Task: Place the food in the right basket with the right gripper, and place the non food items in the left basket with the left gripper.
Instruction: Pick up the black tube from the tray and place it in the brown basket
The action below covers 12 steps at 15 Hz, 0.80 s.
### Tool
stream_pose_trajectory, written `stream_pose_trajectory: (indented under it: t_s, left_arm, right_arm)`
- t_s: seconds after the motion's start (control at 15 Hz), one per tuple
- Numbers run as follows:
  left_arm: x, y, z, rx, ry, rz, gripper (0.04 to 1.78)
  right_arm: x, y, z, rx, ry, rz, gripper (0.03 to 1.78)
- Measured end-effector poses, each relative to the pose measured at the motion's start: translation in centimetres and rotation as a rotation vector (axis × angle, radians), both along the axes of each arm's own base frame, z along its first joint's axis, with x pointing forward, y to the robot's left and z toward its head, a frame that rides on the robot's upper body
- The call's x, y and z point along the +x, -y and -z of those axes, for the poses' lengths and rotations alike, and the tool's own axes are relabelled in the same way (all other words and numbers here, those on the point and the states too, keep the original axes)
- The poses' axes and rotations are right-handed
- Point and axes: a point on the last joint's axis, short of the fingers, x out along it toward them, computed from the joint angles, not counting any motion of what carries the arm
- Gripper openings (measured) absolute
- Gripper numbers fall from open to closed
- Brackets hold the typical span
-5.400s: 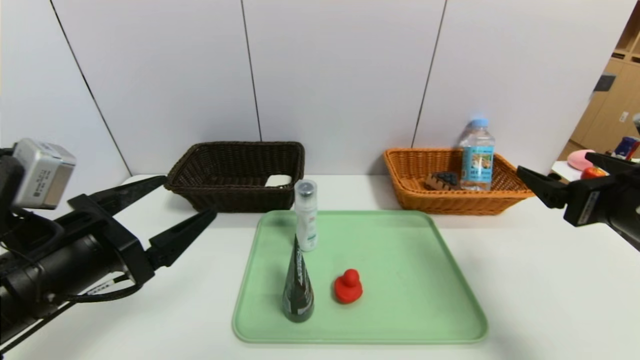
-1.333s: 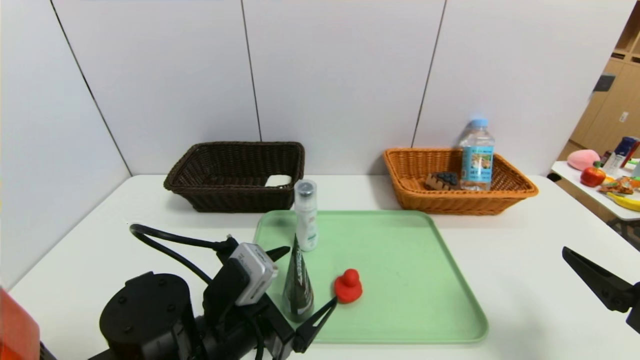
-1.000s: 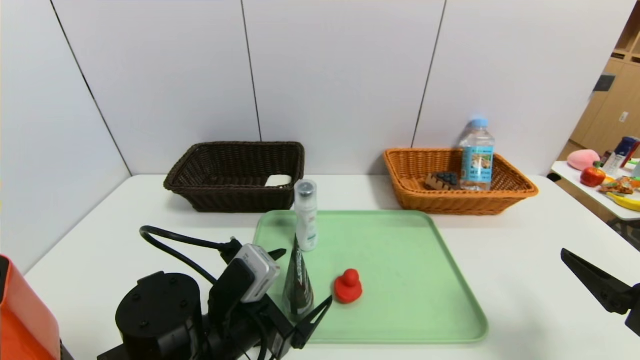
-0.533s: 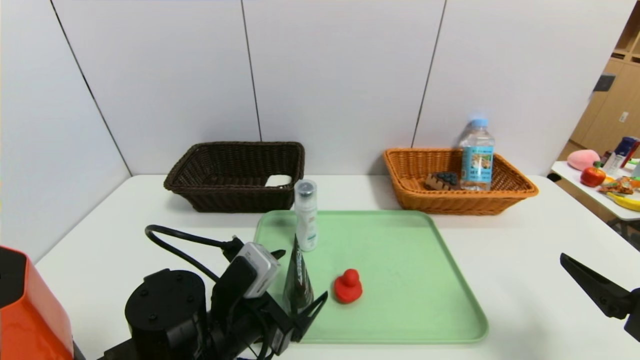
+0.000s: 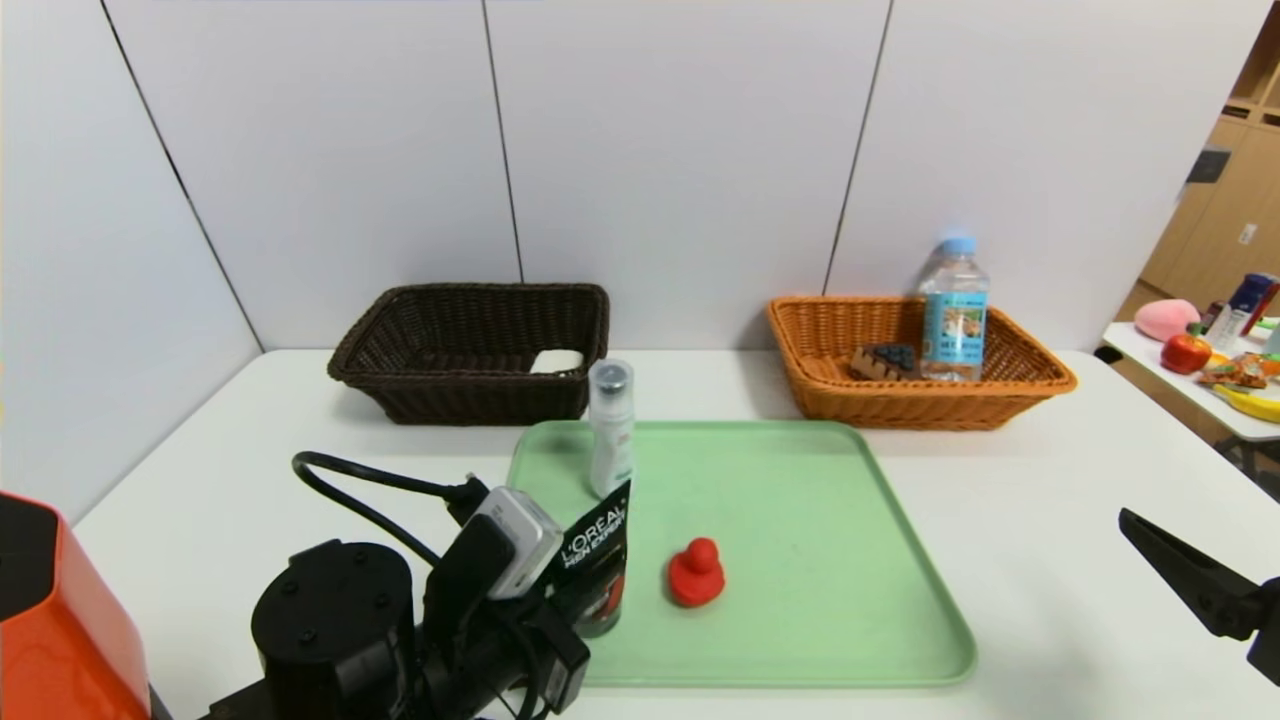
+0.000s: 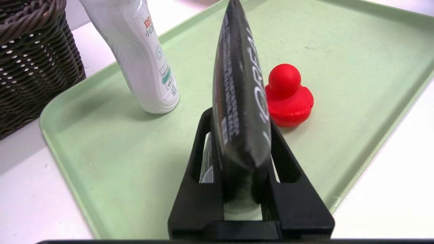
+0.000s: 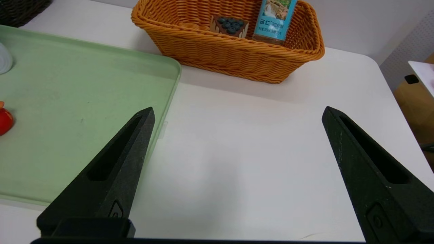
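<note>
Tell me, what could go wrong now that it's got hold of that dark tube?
The left hand pinches the dark tube below its wide top end, so the tall tapering tube might tip or slip when lifted. The white spray bottle and red duck stand close on either side, so a swing toward the dark basket could knock the bottle over.

You have a pale green tray (image 5: pixel 820 560) lying flat on the white table (image 5: pixel 1050 560), its far edge just short of the two woven containers. Behind the table stands a wall of light grey panels (image 5: pixel 670 150) with dark seams. Off to your right, a second white side table (image 5: pixel 1190 385) carries a pink rounded object (image 5: pixel 1165 318), a red apple (image 5: pixel 1186 352), a banana (image 5: pixel 1255 402) and some packaged goods.
</note>
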Motion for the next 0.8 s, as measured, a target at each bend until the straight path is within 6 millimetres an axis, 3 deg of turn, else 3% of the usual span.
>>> stream_pose_trajectory:
  t_s: [0.4, 0.8]
  left_arm:
    - [-0.1, -0.2, -0.2, -0.004, 0.003, -0.001, 0.32]
    - [0.1, -1.2, -4.7, -0.13, 0.145, -0.005, 0.32]
  right_arm:
    - [-0.2, 0.0, 0.3, 0.001, -0.004, -0.001, 1.7]
    - [-0.3, 0.0, 0.2, 0.004, 0.0, -0.027, 1.7]
